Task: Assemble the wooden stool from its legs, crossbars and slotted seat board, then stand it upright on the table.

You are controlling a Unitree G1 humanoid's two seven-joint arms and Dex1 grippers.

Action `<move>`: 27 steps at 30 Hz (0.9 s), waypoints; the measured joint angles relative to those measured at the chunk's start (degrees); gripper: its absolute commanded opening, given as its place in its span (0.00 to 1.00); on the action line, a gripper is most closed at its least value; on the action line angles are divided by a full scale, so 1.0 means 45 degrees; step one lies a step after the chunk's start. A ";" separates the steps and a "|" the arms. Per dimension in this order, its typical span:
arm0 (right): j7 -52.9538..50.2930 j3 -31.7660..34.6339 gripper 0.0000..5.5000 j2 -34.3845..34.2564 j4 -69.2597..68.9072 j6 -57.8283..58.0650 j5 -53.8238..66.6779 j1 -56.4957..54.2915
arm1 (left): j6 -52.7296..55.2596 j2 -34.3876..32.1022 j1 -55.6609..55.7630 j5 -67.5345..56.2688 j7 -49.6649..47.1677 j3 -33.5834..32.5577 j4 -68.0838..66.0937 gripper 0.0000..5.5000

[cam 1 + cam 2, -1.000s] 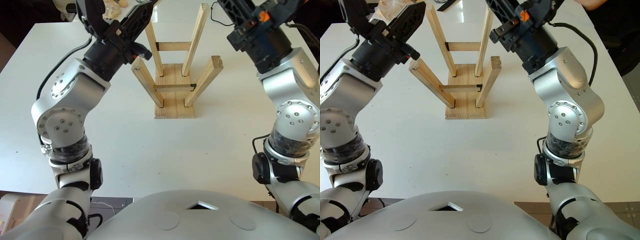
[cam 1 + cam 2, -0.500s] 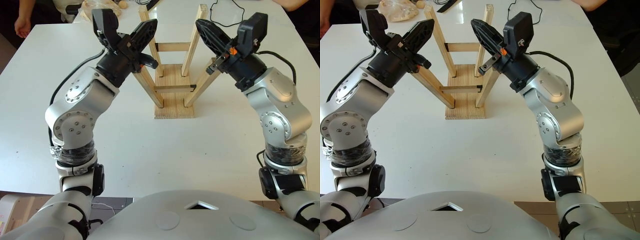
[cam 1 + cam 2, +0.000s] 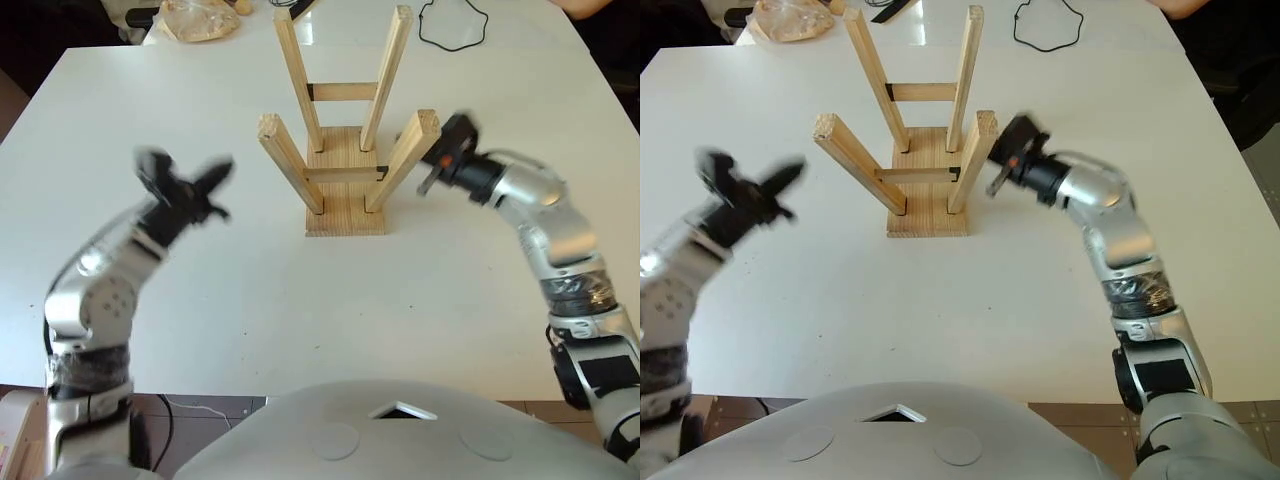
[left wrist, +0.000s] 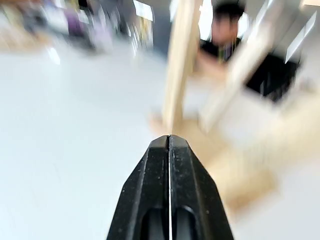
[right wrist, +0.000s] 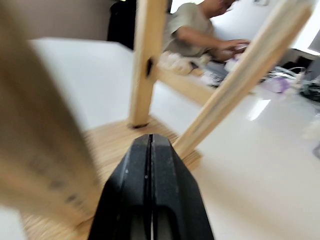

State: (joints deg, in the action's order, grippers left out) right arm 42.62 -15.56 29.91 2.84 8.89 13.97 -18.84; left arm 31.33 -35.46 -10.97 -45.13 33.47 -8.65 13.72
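Four splayed pale legs [image 3: 293, 85] atop inverted seat board [image 3: 345, 222]

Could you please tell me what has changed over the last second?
Both arms dropped from beside the stool: the left tool swung away to the robot's left; the right tool lowered beside the near right leg. The stool stayed upside down on its seat board.

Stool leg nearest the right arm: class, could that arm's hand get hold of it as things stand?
Probably yes. The right hand sits just beside that leg, with nothing between them. It is shut, though, so it would have to open first.
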 measured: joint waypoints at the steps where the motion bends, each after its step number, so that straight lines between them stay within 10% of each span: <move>1: 0.0253 -0.0049 0.00 -0.0074 0.0479 -0.0513 -0.0245 -0.0077 | -0.0002 0.0021 -0.0220 0.0123 0.0291 0.0159 0.0010 0.00; 15: 0.3386 -0.1503 0.00 -0.1272 0.2036 -0.2848 -0.1410 -0.0672 | -0.1588 0.1510 0.2461 0.4312 0.0476 0.3143 -0.1841 0.00; 27: 0.2181 -0.0485 0.00 -0.0710 -0.1580 -0.0834 -0.0649 0.3432 | -0.2620 0.2099 0.2983 0.5242 -0.1434 0.0626 -0.4536 0.00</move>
State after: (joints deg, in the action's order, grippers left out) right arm 52.43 -17.74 26.72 -4.27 5.13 11.05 -3.39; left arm 19.54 -26.01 2.45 -21.54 27.02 -5.84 -6.69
